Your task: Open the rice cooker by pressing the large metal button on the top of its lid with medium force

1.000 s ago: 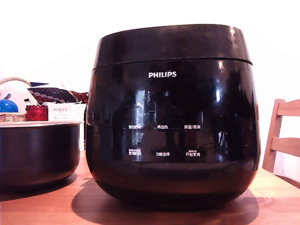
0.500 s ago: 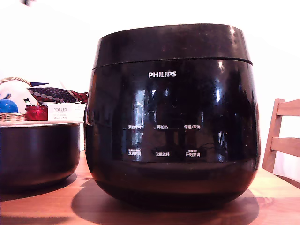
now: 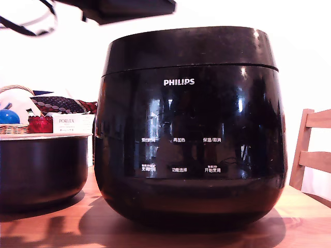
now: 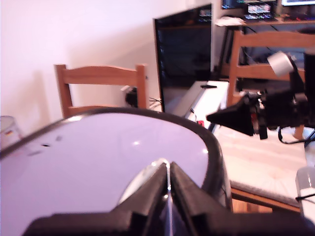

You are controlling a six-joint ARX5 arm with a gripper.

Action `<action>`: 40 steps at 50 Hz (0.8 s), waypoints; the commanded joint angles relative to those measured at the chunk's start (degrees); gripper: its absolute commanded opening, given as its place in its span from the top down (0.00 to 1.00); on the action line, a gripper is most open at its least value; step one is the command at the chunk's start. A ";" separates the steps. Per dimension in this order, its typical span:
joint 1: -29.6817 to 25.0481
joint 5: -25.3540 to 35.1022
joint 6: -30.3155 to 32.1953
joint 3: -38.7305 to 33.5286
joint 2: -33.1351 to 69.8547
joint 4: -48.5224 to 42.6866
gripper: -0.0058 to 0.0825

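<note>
From the exterior view I've got the rice cooker [image 3: 190, 129] sitting dead centre on the wooden table [image 3: 305, 217], glossy black, PHILIPS logo and the white Chinese labels facing the camera. The lid [image 3: 189, 47] is down and closed, seam running clean all the way round. The arm [image 3: 126, 9] pokes in at the top toward the exterior view's left, just a dark blurry slab above the lid's near corner, with a cable looping off beside it. Can't make out the fingers from here at all. On the exterior view's left there's the smaller dark pot [image 3: 42, 168] with a silvery rim, standing just beside the cooker, and behind it a wicker basket [image 3: 14, 126] with a blue ball, plus a white box [image 3: 70, 123]. A wooden chair [image 3: 312, 152] peeks in on the exterior view's right.

On the wrist view, the gripper [image 4: 169, 189] has its two dark fingers pressed together, only a thin line between them, nothing pinched. They hang just over the lid's wide shiny top [image 4: 98, 162], with a silvery patch showing right at the tips; whether they're actually touching it I can't tell. Beyond are another chair [image 4: 101, 81], a dark screen [image 4: 183, 59] and some black gear on a stand [image 4: 275, 108].
</note>
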 commanded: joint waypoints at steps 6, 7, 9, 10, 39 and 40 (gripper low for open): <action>-1.38 -3.43 1.57 0.79 2.86 2.19 0.96; -1.51 -3.93 1.64 0.79 3.19 2.36 0.96; -1.57 -4.74 1.64 0.79 3.74 2.67 0.96; -1.57 -5.07 1.64 0.79 4.04 2.80 0.96; -1.57 -5.70 1.62 1.92 7.61 -4.42 0.96; -1.57 -5.70 1.62 1.95 7.63 -4.92 0.96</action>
